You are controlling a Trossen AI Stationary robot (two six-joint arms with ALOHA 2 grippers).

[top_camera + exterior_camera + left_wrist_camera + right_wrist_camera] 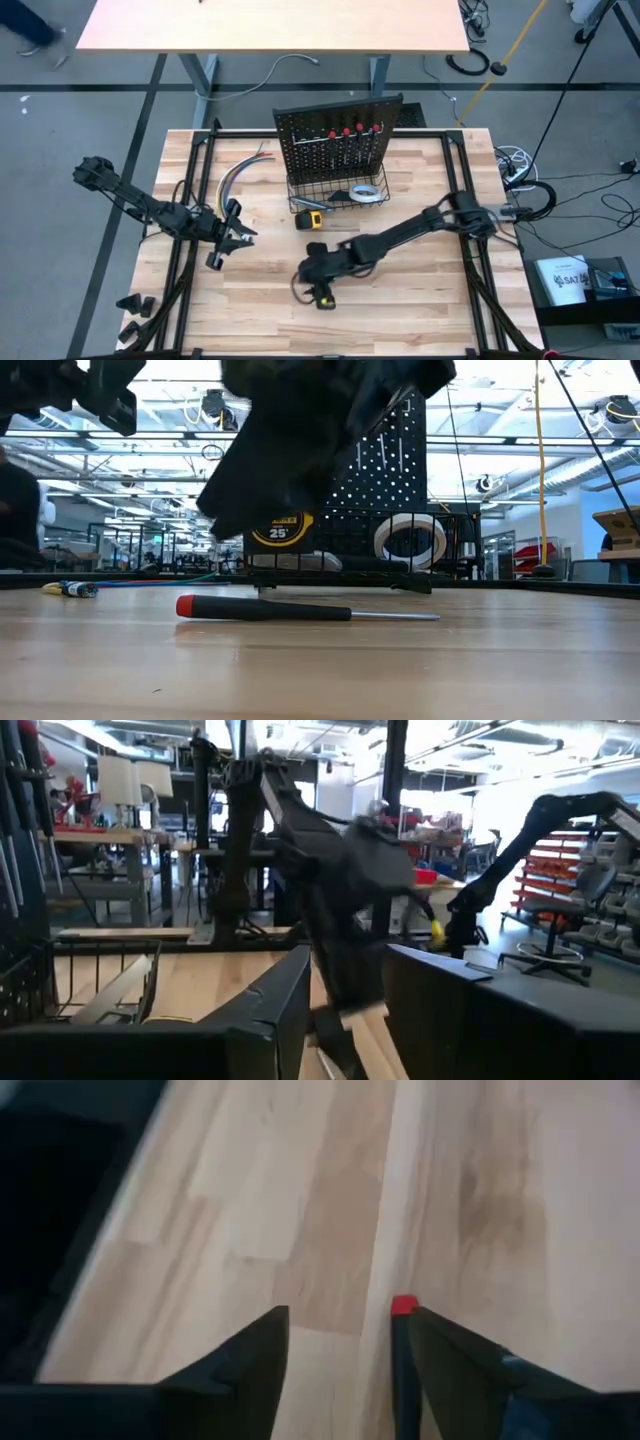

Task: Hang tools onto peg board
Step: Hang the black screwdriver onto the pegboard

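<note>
Down on the wooden table (420,300), near its front edge, one screwdriver (300,609) lies flat with its red end cap and dark handle on one side and the bare shaft on the other. From overhead it sits at about 6 o'clock from the table's middle, right under the right gripper (318,290). That gripper's fingers stand apart, not clamped on anything, and in its own wrist view the red end of the handle shows between them, close against one finger.

Up at 12 o'clock is the peg board (340,135), standing upright at the back of the table. Four screwdrivers (352,142) hang on it in a row with their red ends up. The wire basket (335,200) along its foot holds the white tape roll (366,192) and what looks like the utility knife (340,195), dark and hard to make out. The yellow-black tape measure (311,220) sits on the table just beside the basket's front left corner.

Over at 9 o'clock the left gripper (232,240) hangs above bare wood, fingers partly apart with nothing in them. A bundle of coloured cables (240,172) lies at about 10 o'clock, left of the peg board.
</note>
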